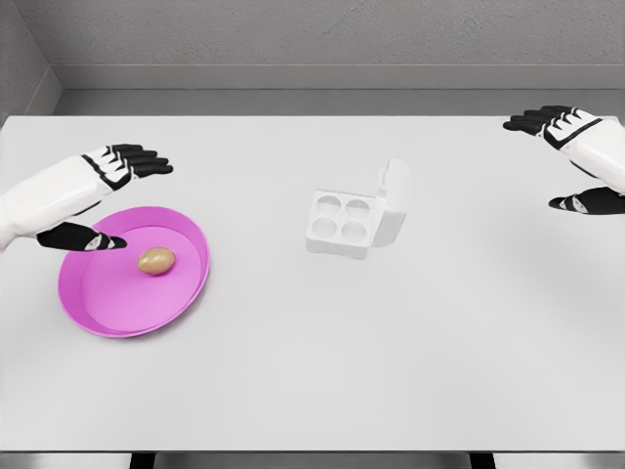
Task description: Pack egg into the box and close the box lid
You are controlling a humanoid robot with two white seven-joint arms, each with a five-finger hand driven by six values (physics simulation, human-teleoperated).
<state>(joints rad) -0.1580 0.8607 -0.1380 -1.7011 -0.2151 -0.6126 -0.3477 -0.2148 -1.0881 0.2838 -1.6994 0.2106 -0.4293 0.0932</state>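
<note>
White tabletop (293, 371) fills nearly the whole frame, with a grey wall (312, 39) running across the top edge behind it. One round magenta plate (98, 308) sits at the left of the frame, a little below the middle, and on it lies a single tan egg (156, 260), resting right of the plate's centre and clear of the raised rim. One white egg box (356, 220) stands just right of the frame's centre, well apart from the plate; its lid (395, 200) is swung up and leans back on the right side, and the open tray shows four round cups, two by two, all of them bare. Two hands are in view. The left hand (107, 191) comes in from the left edge, its white forearm angled toward the middle; its dark fingers (142, 161) are stretched out and spread above the upper left rim of the plate, while the thumb points along the plate's upper edge toward the egg, stopping short of it, and the hand grips nothing. The right hand (576, 161) shows at the upper right of the frame, near the far right corner of the table; its fingers (535, 119) reach leftward, loosely extended, the thumb lower and apart, and it too holds nothing. Neither hand touches the egg or the box.
</note>
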